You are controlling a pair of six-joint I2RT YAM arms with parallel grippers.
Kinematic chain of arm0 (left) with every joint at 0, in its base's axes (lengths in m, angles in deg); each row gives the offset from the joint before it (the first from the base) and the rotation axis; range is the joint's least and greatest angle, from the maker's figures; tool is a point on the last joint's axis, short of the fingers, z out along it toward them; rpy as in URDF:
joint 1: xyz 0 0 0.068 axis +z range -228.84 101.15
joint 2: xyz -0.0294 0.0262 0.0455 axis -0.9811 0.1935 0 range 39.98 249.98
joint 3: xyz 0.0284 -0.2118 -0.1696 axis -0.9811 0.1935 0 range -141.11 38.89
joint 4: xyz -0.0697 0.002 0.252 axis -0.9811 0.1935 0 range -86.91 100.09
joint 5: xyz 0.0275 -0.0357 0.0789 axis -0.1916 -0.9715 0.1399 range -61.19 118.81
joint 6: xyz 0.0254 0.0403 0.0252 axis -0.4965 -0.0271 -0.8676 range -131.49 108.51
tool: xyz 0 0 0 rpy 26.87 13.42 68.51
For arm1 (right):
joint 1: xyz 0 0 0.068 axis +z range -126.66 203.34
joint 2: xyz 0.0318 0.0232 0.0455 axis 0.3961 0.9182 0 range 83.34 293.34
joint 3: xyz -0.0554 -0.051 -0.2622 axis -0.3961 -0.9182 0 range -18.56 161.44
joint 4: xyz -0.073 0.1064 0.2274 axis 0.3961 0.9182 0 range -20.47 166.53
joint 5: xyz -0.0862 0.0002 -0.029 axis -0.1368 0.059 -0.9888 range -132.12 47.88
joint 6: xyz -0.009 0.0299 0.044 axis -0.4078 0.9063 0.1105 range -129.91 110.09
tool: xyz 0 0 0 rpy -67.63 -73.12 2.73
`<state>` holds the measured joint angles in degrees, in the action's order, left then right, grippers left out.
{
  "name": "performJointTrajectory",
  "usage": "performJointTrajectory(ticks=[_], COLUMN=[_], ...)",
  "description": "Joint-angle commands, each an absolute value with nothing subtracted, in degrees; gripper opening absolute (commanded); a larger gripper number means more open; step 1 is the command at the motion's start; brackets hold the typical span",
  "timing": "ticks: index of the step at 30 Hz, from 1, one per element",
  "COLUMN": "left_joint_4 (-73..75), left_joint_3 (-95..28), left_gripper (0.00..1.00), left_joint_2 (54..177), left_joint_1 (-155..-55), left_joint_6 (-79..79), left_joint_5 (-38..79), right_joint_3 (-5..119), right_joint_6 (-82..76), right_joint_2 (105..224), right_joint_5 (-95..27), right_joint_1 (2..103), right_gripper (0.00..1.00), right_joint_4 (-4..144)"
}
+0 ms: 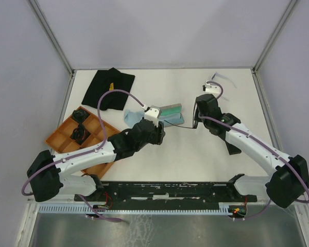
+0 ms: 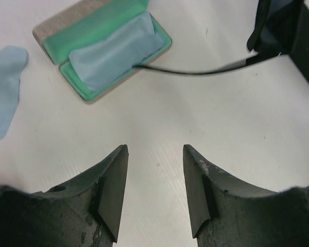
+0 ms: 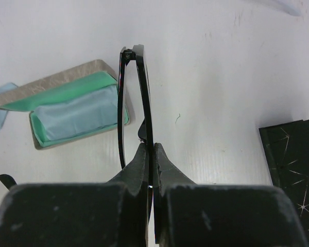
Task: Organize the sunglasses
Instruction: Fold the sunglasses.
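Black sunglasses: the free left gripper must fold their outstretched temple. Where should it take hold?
On the black sunglasses, probably the thin temple, mid-span, from above: it runs bare between the open case and the right gripper pinching the frame.

Top cam: fixed, high & behind arm bases [image 1: 41, 180], looks down on whole surface [image 1: 195, 154], far off. Left wrist cam: low, close, faces fwd past left end effector [image 2: 155, 154] twd open case [image 2: 108, 49]. Right wrist cam: same, past right end effector [image 3: 150, 149]. All 3 share the case; both wrist cams share black sunglasses [image 3: 143, 87].
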<state>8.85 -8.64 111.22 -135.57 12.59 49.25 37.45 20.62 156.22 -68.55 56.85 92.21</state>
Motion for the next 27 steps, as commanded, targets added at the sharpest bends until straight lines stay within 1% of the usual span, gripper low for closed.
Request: performJointTrajectory(ticks=[1,5,14,27], left_joint_4=[6.0,6.5,9.2,10.5], left_joint_3=[-6.8,-8.5,-16.5,-26.5], left_gripper=[0.54,0.54,0.54,0.54], left_joint_2=[110.0,113.5,122.1,130.8], left_joint_1=[-136.9,-137.0,-136.9,-136.9], left_joint_6=[12.4,11.2,8.5,6.0], left_joint_5=[47.8,48.3,58.1,56.6], right_joint_3=[40.8,41.0,39.2,36.2], right_joint_6=[23.5,21.1,15.8,12.8], right_joint_2=[152.3,150.9,149.9,151.3], right_joint_5=[-69.4,-64.6,-55.0,-44.7], right_joint_1=[56.1,56.1,56.1,56.1], right_gripper=[0.00,0.00,0.00,0.00], right_joint_4=[90.4,90.3,92.4,92.5])
